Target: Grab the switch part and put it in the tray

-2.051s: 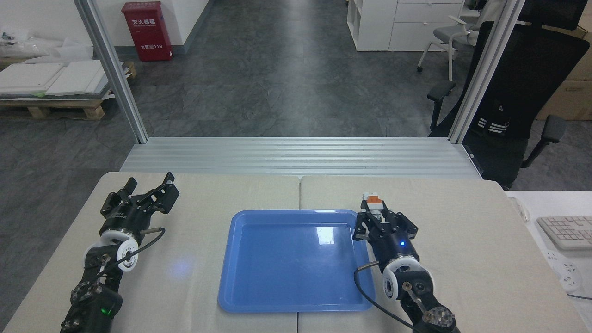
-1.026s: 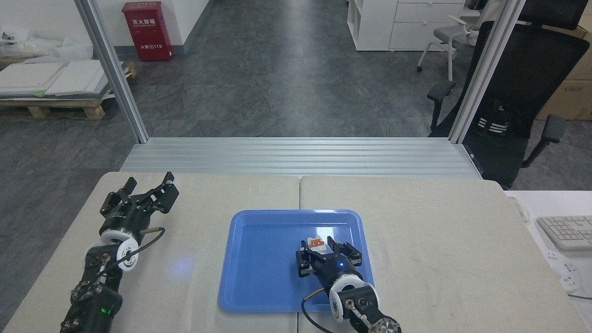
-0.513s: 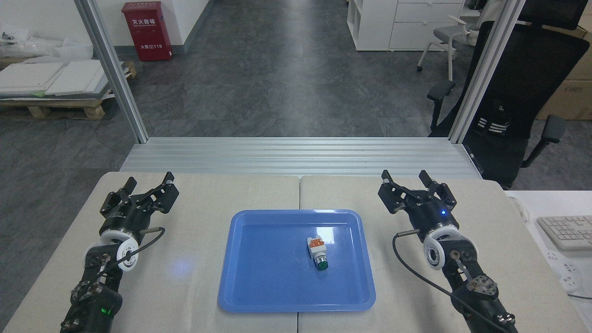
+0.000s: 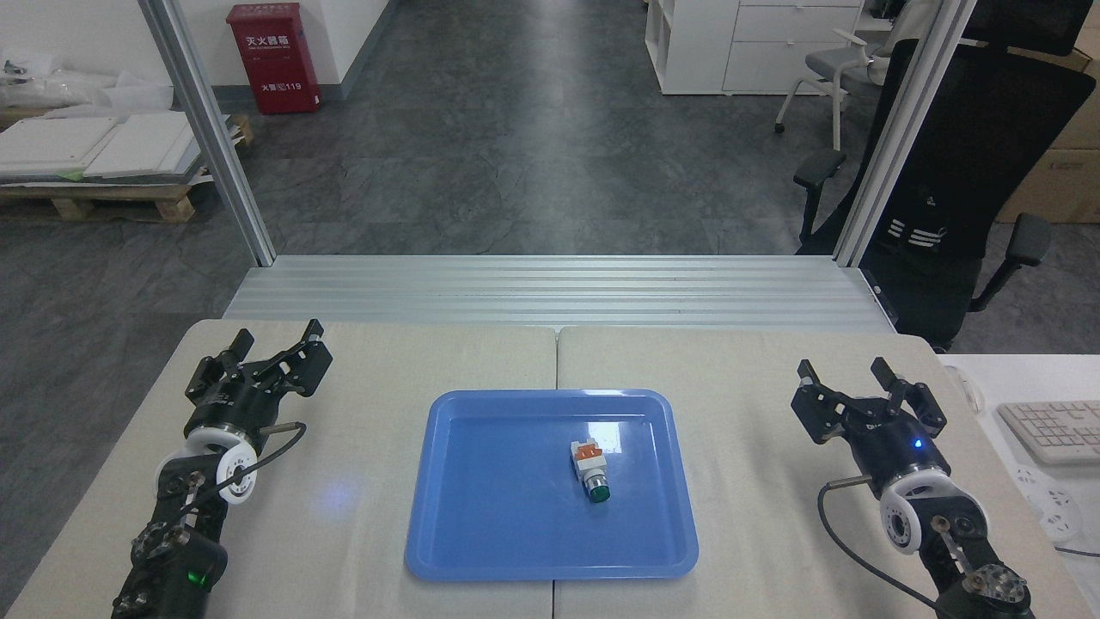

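Observation:
The switch part (image 4: pixel 589 468) lies inside the blue tray (image 4: pixel 481 533), right of its middle, with its orange block toward the far side and its green button toward me. My right gripper (image 4: pixel 844 371) is open and empty over the table, well to the right of the tray. On the left side of the table my left gripper (image 4: pixel 279 337) is also open and holds nothing.
A white keyboard (image 4: pixel 1050 430) lies on a side table at the right edge. A black office chair (image 4: pixel 962 163) stands beyond the table's far right corner. Metal frame posts (image 4: pixel 206 129) rise at the far corners behind a ribbed metal strip (image 4: pixel 559 292).
My right gripper carried the switch part over the tray, let it go there, then withdrew open to the right. The left arm has not moved.

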